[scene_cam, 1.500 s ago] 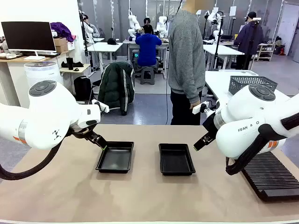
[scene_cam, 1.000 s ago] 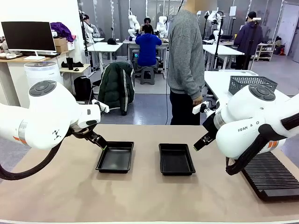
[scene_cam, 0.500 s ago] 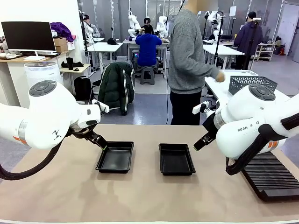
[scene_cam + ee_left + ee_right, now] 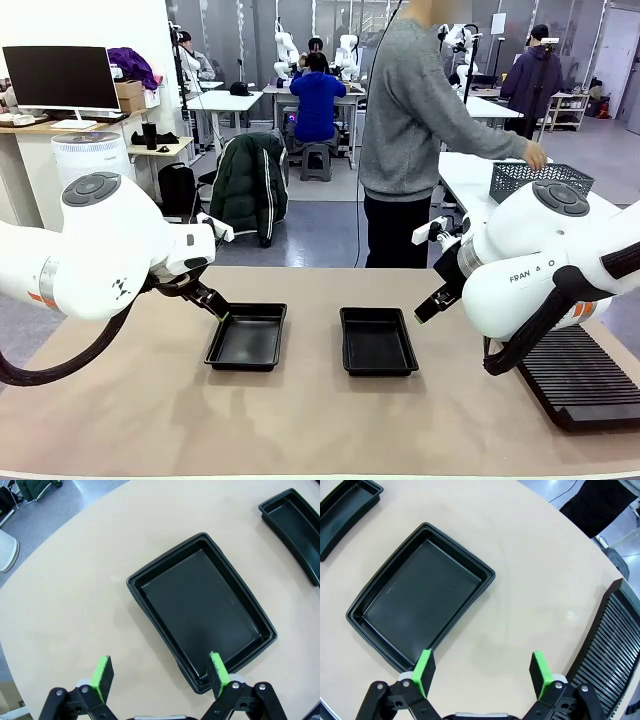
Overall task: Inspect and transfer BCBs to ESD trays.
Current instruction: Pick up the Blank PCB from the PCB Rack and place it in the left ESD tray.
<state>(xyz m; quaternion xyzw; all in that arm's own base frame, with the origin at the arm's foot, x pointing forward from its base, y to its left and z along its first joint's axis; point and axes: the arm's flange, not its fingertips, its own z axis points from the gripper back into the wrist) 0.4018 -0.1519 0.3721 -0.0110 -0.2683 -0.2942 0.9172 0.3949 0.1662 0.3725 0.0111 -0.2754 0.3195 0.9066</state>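
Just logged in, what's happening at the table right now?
Nothing is being handled by the robot at this moment. The left claw and the right claw are both open and hold nothing, each hanging above the table by one of the two black ESD trays. Both trays are empty. The person at the far side has a hand stretched out over the grey mesh basket on the side table. The black slotted rack sits by the right arm.
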